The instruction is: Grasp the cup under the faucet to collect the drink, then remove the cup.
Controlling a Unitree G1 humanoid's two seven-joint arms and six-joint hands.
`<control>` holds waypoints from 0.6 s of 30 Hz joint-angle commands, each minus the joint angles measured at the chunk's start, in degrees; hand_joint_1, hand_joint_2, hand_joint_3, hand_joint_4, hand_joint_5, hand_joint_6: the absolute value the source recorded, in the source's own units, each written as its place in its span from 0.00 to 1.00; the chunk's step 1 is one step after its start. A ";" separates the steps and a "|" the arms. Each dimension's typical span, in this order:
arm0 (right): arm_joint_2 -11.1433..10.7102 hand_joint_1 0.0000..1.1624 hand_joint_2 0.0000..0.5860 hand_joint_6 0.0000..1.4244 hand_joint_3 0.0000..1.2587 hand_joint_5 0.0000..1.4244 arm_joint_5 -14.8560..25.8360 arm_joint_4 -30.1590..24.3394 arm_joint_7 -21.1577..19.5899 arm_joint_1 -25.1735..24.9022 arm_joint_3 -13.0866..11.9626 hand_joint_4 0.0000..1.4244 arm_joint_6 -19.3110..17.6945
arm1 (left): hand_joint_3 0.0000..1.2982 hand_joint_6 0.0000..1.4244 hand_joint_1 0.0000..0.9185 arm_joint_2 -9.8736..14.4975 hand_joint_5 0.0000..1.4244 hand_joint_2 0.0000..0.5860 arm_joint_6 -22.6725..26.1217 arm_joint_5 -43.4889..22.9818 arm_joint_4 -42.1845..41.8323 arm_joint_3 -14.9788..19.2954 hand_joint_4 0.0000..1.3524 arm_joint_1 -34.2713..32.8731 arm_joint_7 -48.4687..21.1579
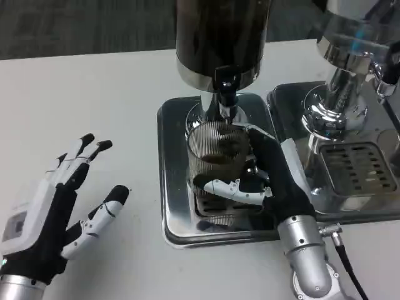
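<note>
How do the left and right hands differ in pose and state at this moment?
The left hand holds nothing and hovers or rests over bare table with its fingers spread; the right hand wraps the ribbed cup. The left hand sits well left of the tray, while the right hand reaches over it, under the faucet. Both share white-and-black fingers and silver forearms.

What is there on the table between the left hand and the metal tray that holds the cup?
In the head view, the stretch between the left hand and the metal tray is bare white table.
</note>
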 commanded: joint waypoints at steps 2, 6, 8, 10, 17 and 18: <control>-0.16 0.91 0.24 0.59 0.45 0.44 -1.03 -0.78 -1.93 0.84 0.12 0.38 -1.07 | 0.15 0.05 0.00 0.13 0.12 0.43 0.21 -1.02 0.55 0.09 0.00 -0.34 -0.43; -0.49 0.91 0.24 0.60 0.45 0.45 -2.47 -1.71 -3.03 1.36 0.73 0.39 -1.46 | 0.15 0.05 0.00 0.02 0.12 0.43 0.22 -1.17 0.79 -0.21 0.00 -0.46 -0.38; -0.53 0.91 0.24 0.62 0.45 0.45 -2.71 -2.43 -3.58 1.74 0.79 0.39 -1.71 | 0.15 0.05 0.00 0.00 0.12 0.43 0.08 -1.31 1.04 -0.28 0.00 -0.50 -0.37; -0.78 0.91 0.24 0.62 0.46 0.45 -3.05 -3.22 -3.93 1.98 0.90 0.39 -1.69 | 0.15 0.05 0.00 0.01 0.12 0.43 -0.04 -1.41 1.23 -0.38 0.00 -0.60 -0.38; -1.87 0.91 0.24 0.63 0.46 0.46 -4.28 -8.72 -3.74 4.35 0.50 0.39 -0.83 | 0.15 0.05 0.00 -0.26 0.12 0.43 -0.49 -1.47 2.43 -1.26 0.00 -1.96 -0.58; -2.10 0.91 0.24 0.63 0.46 0.46 -4.24 -9.64 -3.55 4.79 0.38 0.39 -0.63 | 0.15 0.05 0.00 -0.33 0.12 0.43 -0.55 -1.41 2.55 -1.40 0.00 -2.14 -0.54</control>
